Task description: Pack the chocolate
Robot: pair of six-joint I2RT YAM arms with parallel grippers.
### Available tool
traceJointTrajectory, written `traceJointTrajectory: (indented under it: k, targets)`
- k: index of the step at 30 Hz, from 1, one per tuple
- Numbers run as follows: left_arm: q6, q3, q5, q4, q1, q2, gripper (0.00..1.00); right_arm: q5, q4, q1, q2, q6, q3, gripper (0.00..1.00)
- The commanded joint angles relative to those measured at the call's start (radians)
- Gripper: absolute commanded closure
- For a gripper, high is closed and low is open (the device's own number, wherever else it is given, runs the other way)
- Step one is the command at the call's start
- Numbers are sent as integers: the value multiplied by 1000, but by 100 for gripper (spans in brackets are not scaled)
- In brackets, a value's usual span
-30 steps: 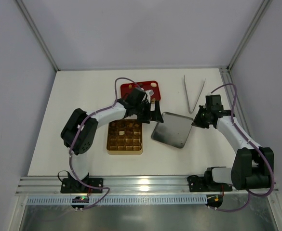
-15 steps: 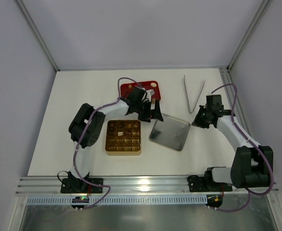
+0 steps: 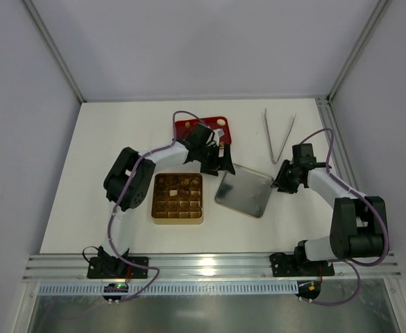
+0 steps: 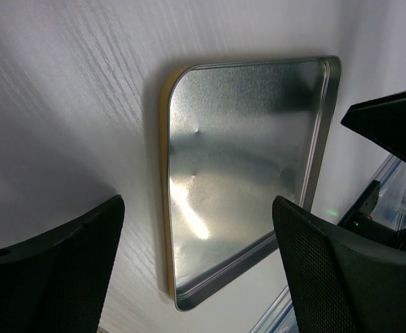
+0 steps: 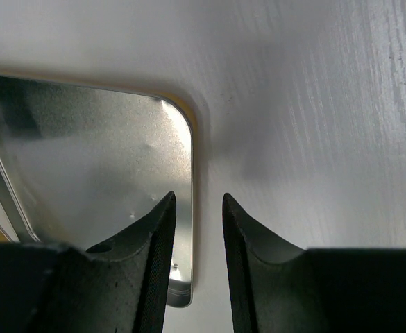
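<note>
Many chocolate (image 3: pixel 177 182) pieces sit in the gold box (image 3: pixel 178 211); fewer lie on the red tray (image 3: pixel 189 132). Both lots are near my left tool (image 4: pixel 199 236), which hangs spread wide over the lid (image 3: pixel 248 194). My right tool (image 5: pixel 199 201), narrowly apart, straddles the lid's rim and grips nothing, well apart from the chocolate. I judge the lid is not yet in hand and packing well along. Next, close squarely on that rim.

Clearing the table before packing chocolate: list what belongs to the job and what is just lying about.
Job: tiny brown and cream chocolate pieces; gold square compartment box; red rectangular tray; silver metal lid.
Lying about: long metal tweezers.
</note>
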Motion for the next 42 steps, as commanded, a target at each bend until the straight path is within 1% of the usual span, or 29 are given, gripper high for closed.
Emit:
traceJointTrajectory:
  k: [1,4,5,6,7,14,17,18,23,25,29,31,32,36,37,40,41,42]
  targets:
    - [26,39,-47,-70,-15,28,15,9,67,8,25,16,1,65]
    - [52,88,-90,-122,-27,62,21,20,78,8,55,16,12,65]
    - [55,99,-102,-159,-30,68,25,21,81,7,62,16,15,66]
    - [61,106,-119,-171,-33,78,26,24,84,10,75,16,18,66]
    - [63,120,-147,-187,-41,82,28,26,92,10,81,16,18,66]
    - [98,202,-309,-339,-69,128,47,29,107,11,111,13,26,66]
    - [106,222,-371,-386,-79,144,52,27,113,11,119,15,32,66]
    - [115,229,-401,-406,-89,149,56,29,113,11,119,13,35,66]
    - [124,263,-471,-441,-113,169,66,27,119,15,119,13,38,66]
    - [126,271,-488,-448,-121,174,68,27,121,15,116,13,38,66]
    - [121,275,-503,-451,-133,178,76,24,132,15,108,13,27,66]
    - [120,277,-541,-452,-141,178,78,17,145,16,108,16,19,66]
    - [118,277,-546,-452,-147,177,82,15,148,16,111,16,18,66]
    - [120,280,-567,-451,-162,175,85,6,164,21,119,21,12,66]
    - [120,281,-572,-451,-167,174,89,4,168,21,119,21,9,66]
    - [121,284,-583,-449,-173,172,96,-5,176,24,118,22,7,65]
    - [121,283,-586,-449,-173,169,100,-6,178,25,118,21,7,65]
    - [123,283,-584,-449,-175,166,100,-8,178,25,118,21,6,65]
